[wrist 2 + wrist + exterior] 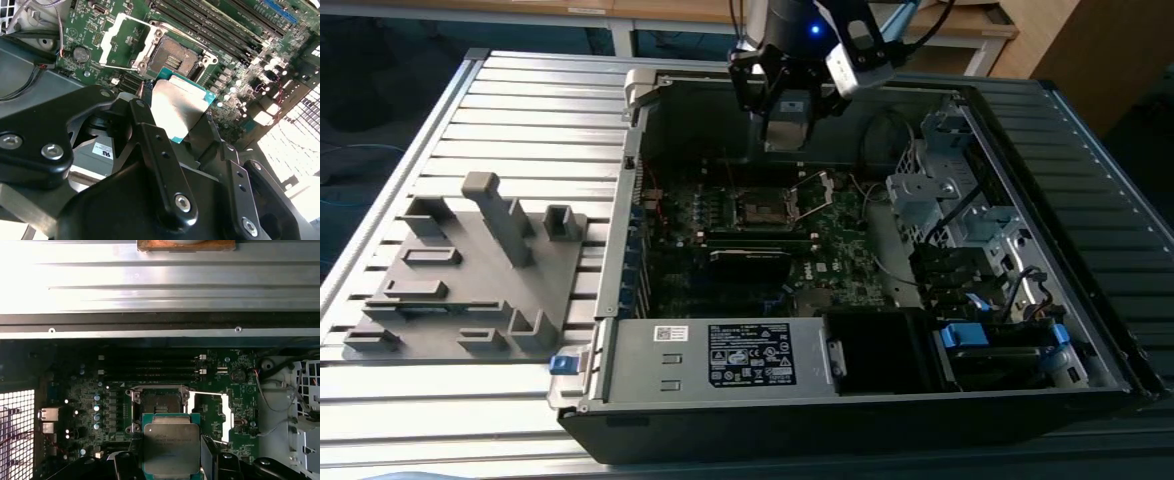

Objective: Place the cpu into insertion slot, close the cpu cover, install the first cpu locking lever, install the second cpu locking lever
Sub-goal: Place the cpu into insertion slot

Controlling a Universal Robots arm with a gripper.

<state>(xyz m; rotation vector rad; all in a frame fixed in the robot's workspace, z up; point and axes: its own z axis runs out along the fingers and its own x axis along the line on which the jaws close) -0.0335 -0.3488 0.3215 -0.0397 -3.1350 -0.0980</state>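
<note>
My gripper [787, 128] hangs over the back part of the open computer case, shut on the cpu [786, 136]. In both wrist views the cpu [179, 110] [171, 447] is a flat silver square on a green edge, clamped between the dark fingers [146, 131] [226, 465]. The insertion slot [758, 207] [173, 58] [159, 404] lies bare on the green motherboard below the chip, apart from it. The cpu cover [817, 193] [126, 44] [212, 414] stands swung open beside the slot, on the exterior view's right of it.
The case wall [720, 352] with its power supply box fronts the motherboard. A drive cage and cables [947, 195] fill the exterior view's right. Long black memory slots [215, 25] [150, 371] run next to the socket. A grey fixture block [467, 270] sits on the slatted table.
</note>
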